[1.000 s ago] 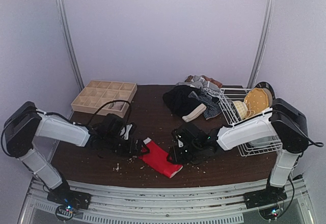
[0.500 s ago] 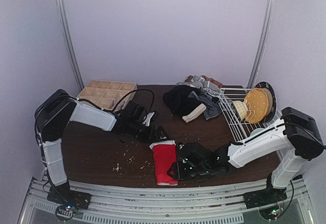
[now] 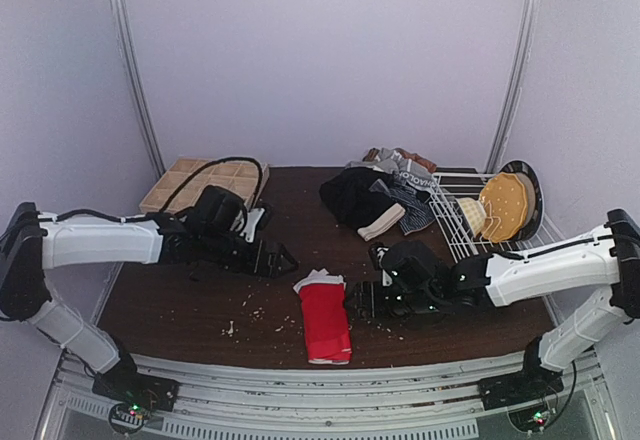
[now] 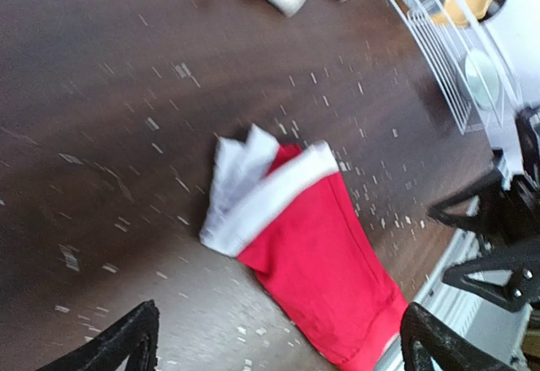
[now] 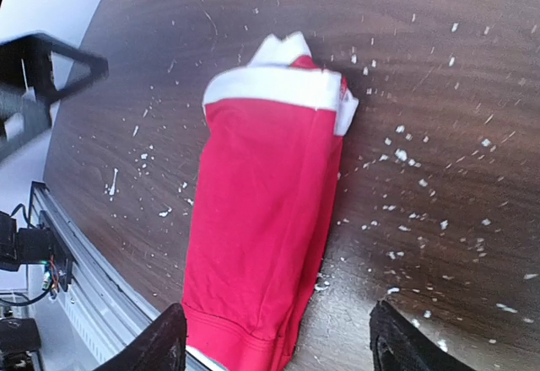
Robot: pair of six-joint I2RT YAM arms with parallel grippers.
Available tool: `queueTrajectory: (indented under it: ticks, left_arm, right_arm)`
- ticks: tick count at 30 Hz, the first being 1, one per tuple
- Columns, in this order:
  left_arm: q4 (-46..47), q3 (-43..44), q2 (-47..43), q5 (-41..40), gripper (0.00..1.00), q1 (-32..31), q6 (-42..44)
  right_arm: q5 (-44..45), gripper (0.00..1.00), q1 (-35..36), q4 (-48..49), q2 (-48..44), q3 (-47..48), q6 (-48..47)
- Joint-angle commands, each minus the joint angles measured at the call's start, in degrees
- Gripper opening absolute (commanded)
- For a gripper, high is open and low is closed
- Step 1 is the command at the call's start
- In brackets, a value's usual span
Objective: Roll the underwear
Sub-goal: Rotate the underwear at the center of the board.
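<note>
The red underwear (image 3: pixel 325 320) with a pale waistband lies folded in a long strip near the table's front edge, waistband end away from me. It shows in the left wrist view (image 4: pixel 316 244) and the right wrist view (image 5: pixel 266 211). My left gripper (image 3: pixel 278 259) is open and empty, just left of the waistband. My right gripper (image 3: pixel 362 302) is open and empty, close to the strip's right side. A heap of black, grey-striped and pale underwear (image 3: pixel 380 200) lies at the back.
A wooden grid tray (image 3: pixel 200 182) stands at the back left. A white wire rack (image 3: pixel 470 230) holding a yellow plate (image 3: pixel 503 202) stands at the right. White crumbs are scattered over the dark table (image 3: pixel 200 300).
The left arm has swung back to the left, its gripper now left of the waistband. The right gripper has lifted away from the red strip to its right. The red underwear has stayed in place.
</note>
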Motion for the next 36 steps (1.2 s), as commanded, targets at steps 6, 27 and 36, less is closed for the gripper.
queueTrajectory:
  ticks: [6, 27, 36]
  left_arm:
    - [14.97, -0.87, 13.41, 10.69, 0.98, -5.12, -8.3]
    - [6.71, 10.6, 22.34, 8.08, 0.98, 0.06, -2.04]
    - [-2.58, -3.28, -2.23, -8.15, 0.98, 0.02, -0.15]
  right_arm:
    - [-6.4, 0.69, -0.64, 15.46, 9.32, -3.62, 9.41]
    - [-2.63, 0.66, -1.3, 5.43, 8.98, -0.99, 6.65]
    - [3.6, 0.66, 4.77, -14.47, 1.82, 9.53, -21.24]
